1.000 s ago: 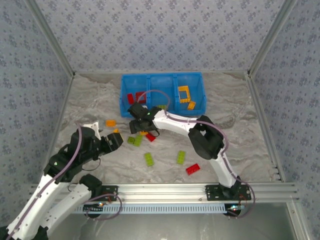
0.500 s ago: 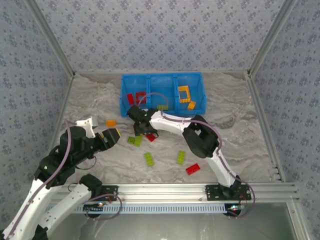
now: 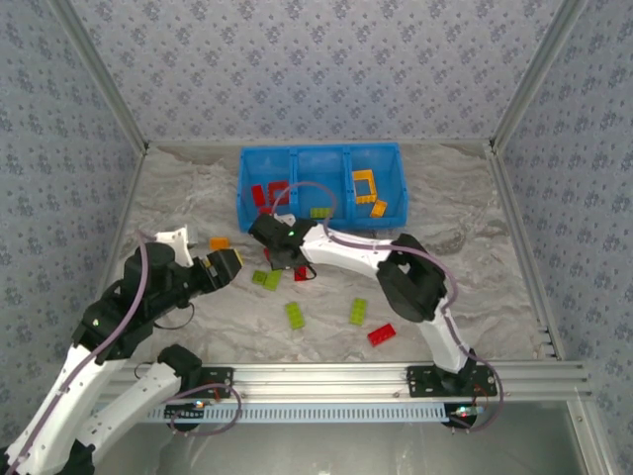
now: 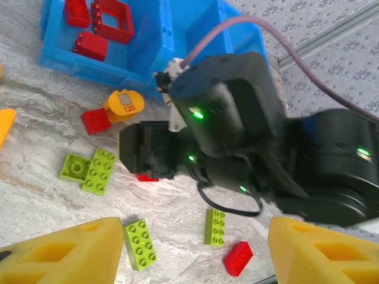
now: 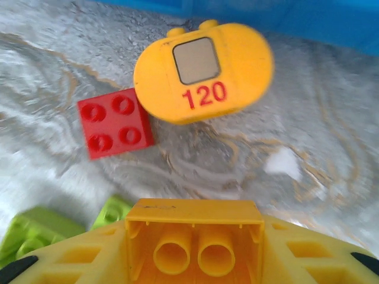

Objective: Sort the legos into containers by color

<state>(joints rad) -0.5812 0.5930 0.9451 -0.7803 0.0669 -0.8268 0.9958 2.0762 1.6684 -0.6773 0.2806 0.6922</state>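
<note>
Starting left: seeing the left gripper (image 3: 227,265) hanging high with jaws spread wide, gripping nothing, a flat orange brick (image 3: 219,242) lying just beyond it. Moving right: catching the right gripper (image 3: 281,256) pinching an orange lego (image 5: 195,228) by its sides, hollow underside facing the wrist cam. Spotting an orange oval (image 5: 204,71) marked 120 and a red brick (image 5: 115,124) side by side right ahead, near the tray (image 5: 308,21) wall. Finding loose greens (image 3: 295,315) and a loose red (image 3: 381,334) lying nearer the bases. Up in the tray: seeing sorted reds (image 3: 269,191) left, one sorted green (image 3: 321,212) middle, sorted oranges (image 3: 368,188) right.
</note>
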